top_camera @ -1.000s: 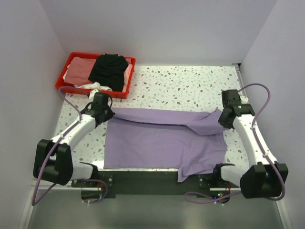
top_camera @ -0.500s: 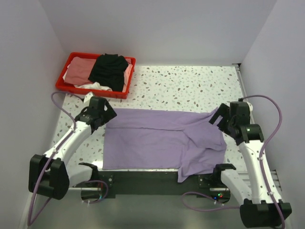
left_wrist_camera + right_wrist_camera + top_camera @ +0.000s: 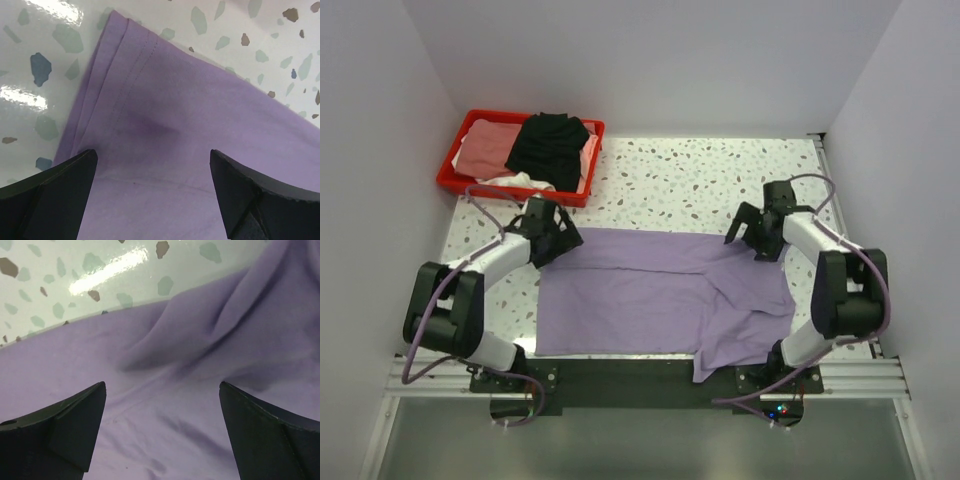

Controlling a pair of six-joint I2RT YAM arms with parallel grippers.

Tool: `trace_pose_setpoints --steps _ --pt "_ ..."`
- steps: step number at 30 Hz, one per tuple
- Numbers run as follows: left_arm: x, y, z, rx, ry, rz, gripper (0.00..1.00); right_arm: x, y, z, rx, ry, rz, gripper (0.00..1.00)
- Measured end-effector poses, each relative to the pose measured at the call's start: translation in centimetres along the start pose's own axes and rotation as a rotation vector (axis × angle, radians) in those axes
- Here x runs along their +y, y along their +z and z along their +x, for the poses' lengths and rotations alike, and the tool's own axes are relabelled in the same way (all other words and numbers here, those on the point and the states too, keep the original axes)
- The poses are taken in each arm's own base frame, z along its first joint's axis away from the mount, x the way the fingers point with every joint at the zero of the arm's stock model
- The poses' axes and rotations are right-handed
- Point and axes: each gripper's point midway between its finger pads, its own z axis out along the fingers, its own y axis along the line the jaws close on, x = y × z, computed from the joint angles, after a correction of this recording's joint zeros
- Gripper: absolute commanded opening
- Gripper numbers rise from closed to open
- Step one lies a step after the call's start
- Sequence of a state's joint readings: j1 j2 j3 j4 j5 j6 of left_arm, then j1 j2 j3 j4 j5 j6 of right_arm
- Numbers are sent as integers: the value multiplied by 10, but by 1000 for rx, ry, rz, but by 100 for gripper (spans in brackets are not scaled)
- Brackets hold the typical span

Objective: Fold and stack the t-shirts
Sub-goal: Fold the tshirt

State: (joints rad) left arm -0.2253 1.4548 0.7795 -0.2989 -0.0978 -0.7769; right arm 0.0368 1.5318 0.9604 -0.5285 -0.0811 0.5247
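Lying spread across the near half of the table [image 3: 670, 170], the purple shirt [image 3: 660, 295] is mostly flat on its left side. Its right side is rumpled, with ridges running toward the far right corner, and one flap hangs over the near edge.

The left gripper [image 3: 555, 238] sits over the far left corner. In its wrist view the jaws stand wide apart above the stitched edge [image 3: 125, 75], touching nothing. The cloth looks doubled along that edge, so a pinch here may take only the upper layer, or miss the corner and slide off onto bare table.

The right gripper [image 3: 757, 232] is likewise spread open over the far right corner, above a raised crease [image 3: 170, 335]. Closing on that crease instead of the true edge would likely drag the bunching into the fold and leave it crooked.

If one side lifts sooner or higher than the other, the shirt could skew, and the hanging flap might pull more cloth off the near edge.

The red basket [image 3: 455, 172], holding a black garment [image 3: 550, 148] and lighter clothes, stands close beyond the shirt's far left corner. A wide sweep of the left arm could knock it.
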Motion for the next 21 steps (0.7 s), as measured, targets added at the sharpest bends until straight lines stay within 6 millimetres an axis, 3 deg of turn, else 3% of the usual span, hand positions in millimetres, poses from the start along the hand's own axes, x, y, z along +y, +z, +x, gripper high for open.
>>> trace_pose_setpoints --steps 4,12,21 --pt "-1 16 5 32 14 -7 100 -2 33 3 56 -1 17 99" --pt "-18 39 -23 -6 -12 17 100 12 46 -22 11 -9 -13 99" --pt "-22 53 -49 -27 -56 7 100 29 61 -53 -41 -11 -44 99"
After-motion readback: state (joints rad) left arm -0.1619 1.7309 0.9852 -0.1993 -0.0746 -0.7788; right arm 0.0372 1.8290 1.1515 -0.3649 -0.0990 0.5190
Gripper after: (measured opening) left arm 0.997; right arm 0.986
